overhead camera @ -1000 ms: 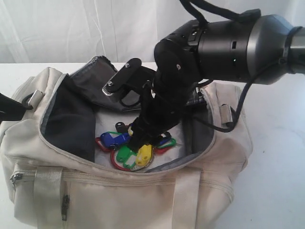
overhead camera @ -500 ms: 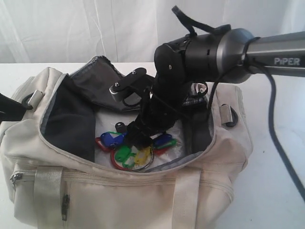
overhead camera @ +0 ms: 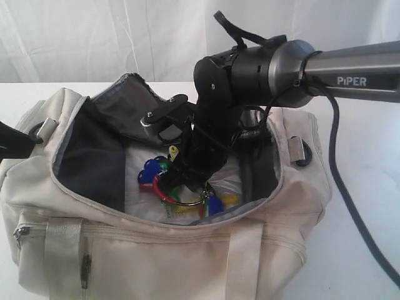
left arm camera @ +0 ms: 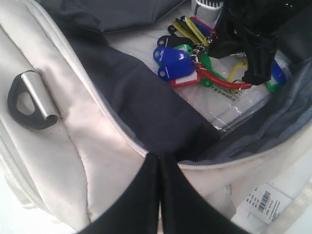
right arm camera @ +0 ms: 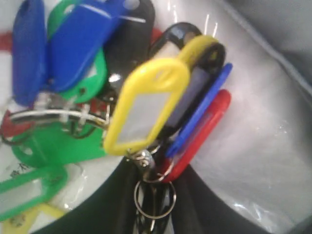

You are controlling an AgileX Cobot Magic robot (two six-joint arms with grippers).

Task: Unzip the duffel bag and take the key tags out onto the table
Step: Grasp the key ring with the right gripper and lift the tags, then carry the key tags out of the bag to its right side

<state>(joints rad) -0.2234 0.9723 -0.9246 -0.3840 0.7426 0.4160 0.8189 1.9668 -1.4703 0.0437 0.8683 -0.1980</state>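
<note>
Several key tags [overhead camera: 152, 171], seemingly in right tool [overhead camera: 182, 181], inside duffel bag [overhead camera: 156, 250]

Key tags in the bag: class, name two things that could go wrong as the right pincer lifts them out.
1. The right pincer seems to grip only a small metal ring, so the key tags hanging loose from it could slip free.
2. The bunch dangles low inside the duffel bag, close to its front zipper rim, and may snag there on the way out.
</note>
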